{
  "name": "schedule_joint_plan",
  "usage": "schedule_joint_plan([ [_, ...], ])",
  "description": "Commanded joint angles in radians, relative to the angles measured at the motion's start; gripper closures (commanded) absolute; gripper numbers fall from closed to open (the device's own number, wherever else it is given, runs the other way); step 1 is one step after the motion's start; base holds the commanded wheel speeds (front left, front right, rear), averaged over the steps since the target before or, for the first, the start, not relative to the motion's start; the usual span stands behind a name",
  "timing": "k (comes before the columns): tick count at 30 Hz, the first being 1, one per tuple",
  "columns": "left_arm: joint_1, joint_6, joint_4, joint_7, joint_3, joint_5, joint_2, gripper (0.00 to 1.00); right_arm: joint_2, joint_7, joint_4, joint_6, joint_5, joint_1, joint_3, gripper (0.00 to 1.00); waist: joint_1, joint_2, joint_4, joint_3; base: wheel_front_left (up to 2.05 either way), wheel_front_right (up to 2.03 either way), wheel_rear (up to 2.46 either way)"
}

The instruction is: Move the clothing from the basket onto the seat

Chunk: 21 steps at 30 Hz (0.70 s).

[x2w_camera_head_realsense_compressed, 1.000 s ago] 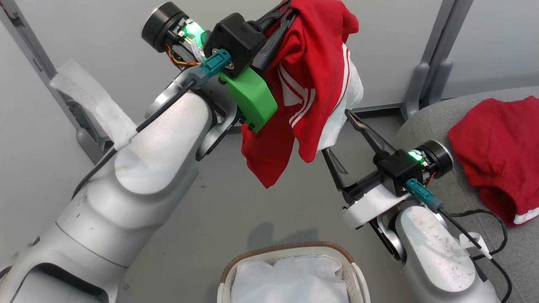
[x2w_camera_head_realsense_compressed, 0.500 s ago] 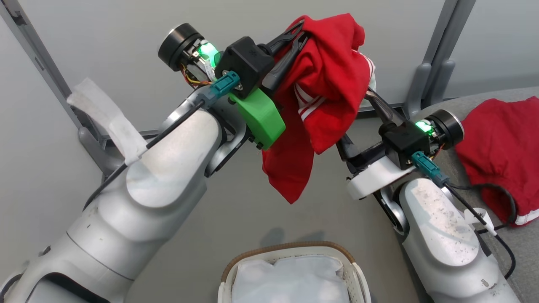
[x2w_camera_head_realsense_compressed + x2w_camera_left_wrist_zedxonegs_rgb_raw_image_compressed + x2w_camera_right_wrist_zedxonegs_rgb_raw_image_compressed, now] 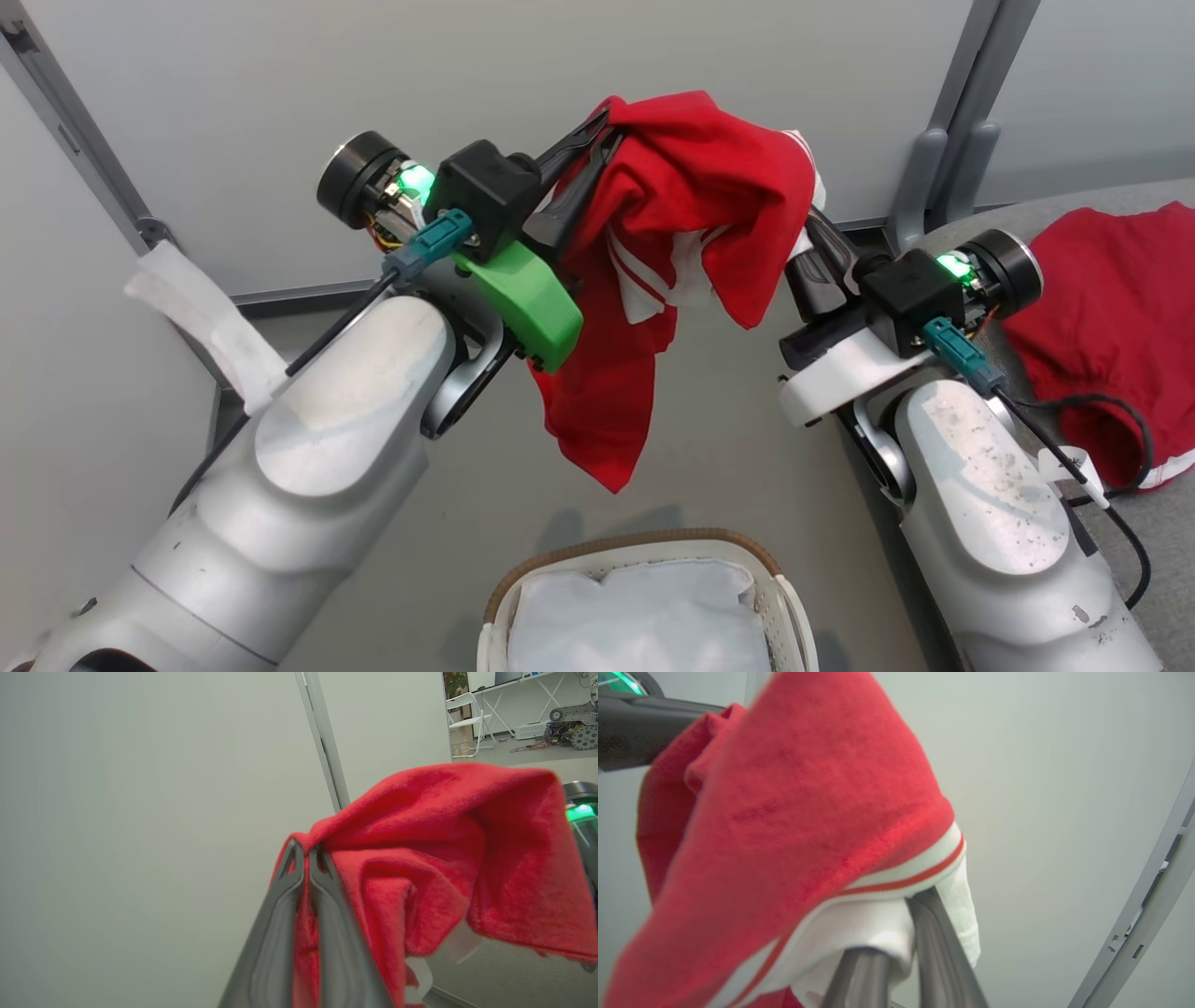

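The basket (image 3: pixel 644 539) sits nearest, its white lining showing inside. Above and beyond the basket, a striped red garment (image 3: pixel 691 187) hangs in the air between both claws. The left claw (image 3: pixel 306 851) is pinched tight on a red fold, and the right claw (image 3: pixel 814 245) is closed on the white-striped hem. Right of the basket and farther back, a second red garment (image 3: pixel 1111 308) lies on the grey seat (image 3: pixel 1162 560).
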Motion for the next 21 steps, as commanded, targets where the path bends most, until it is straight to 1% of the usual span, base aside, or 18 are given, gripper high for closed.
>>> schedule_joint_plan([
  [1,0.022,0.008,0.005,-0.011,0.008,-0.011,0.013,1.00,-0.003,-0.002,-0.005,-0.001,-0.003,-0.001,-0.008,1.00,0.0000,0.0000,-0.003,0.003,0.00,0.00,0.00],
  [6,0.069,0.010,0.011,-0.043,0.017,-0.035,0.024,1.00,-0.003,-0.002,-0.011,-0.001,-0.003,0.004,-0.041,1.00,0.0000,0.0000,-0.007,0.008,0.00,0.00,0.00],
  [7,0.083,0.013,0.014,-0.052,0.021,-0.041,0.024,0.98,-0.003,-0.002,-0.013,-0.001,-0.002,0.005,-0.049,1.00,0.0000,0.0000,-0.008,0.009,0.00,0.00,0.00],
  [8,0.095,0.013,0.016,-0.059,0.022,-0.043,0.025,0.89,-0.003,-0.002,-0.014,-0.001,-0.002,0.006,-0.056,1.00,0.0000,0.0000,-0.009,0.010,0.00,0.00,0.00],
  [9,0.111,0.017,0.018,-0.068,0.023,-0.047,0.023,0.76,-0.004,-0.002,-0.016,-0.001,-0.002,0.007,-0.064,1.00,0.0000,0.0000,-0.009,0.011,0.00,0.00,0.00],
  [10,0.127,0.021,0.020,-0.079,0.026,-0.051,0.020,0.65,-0.004,-0.002,-0.018,-0.001,-0.002,0.008,-0.071,1.00,0.0000,0.0000,-0.009,0.011,0.00,0.00,0.00],
  [11,0.141,0.021,0.021,-0.088,0.028,-0.055,0.016,0.60,-0.004,-0.002,-0.020,-0.001,-0.003,0.008,-0.077,1.00,0.0000,0.0000,-0.010,0.012,0.00,0.00,0.00],
  [12,0.157,0.025,0.023,-0.096,0.030,-0.058,0.012,0.46,-0.004,-0.002,-0.022,-0.001,-0.004,0.007,-0.083,1.00,0.0000,0.0000,-0.010,0.013,0.00,0.00,0.00],
  [13,0.176,0.028,0.026,-0.105,0.032,-0.061,0.008,0.07,-0.004,-0.002,-0.025,-0.001,-0.005,0.008,-0.091,1.00,0.0000,0.0000,-0.010,0.013,0.00,0.00,0.00],
  [14,0.190,0.031,0.028,-0.110,0.033,-0.064,0.005,0.00,-0.004,-0.002,-0.026,-0.001,-0.006,0.008,-0.096,1.00,0.0000,0.0000,-0.010,0.014,0.00,0.00,0.00],
  [17,0.243,0.033,0.036,-0.122,0.037,-0.070,-0.014,0.00,-0.004,-0.002,-0.032,-0.001,-0.009,0.010,-0.117,1.00,0.0000,0.0000,-0.010,0.015,0.00,0.00,0.00],
  [21,0.299,0.020,0.043,-0.129,0.035,-0.070,-0.034,0.00,-0.003,-0.002,-0.035,-0.001,-0.014,0.016,-0.143,1.00,0.0000,0.0000,-0.011,0.018,0.00,0.00,0.00],
])
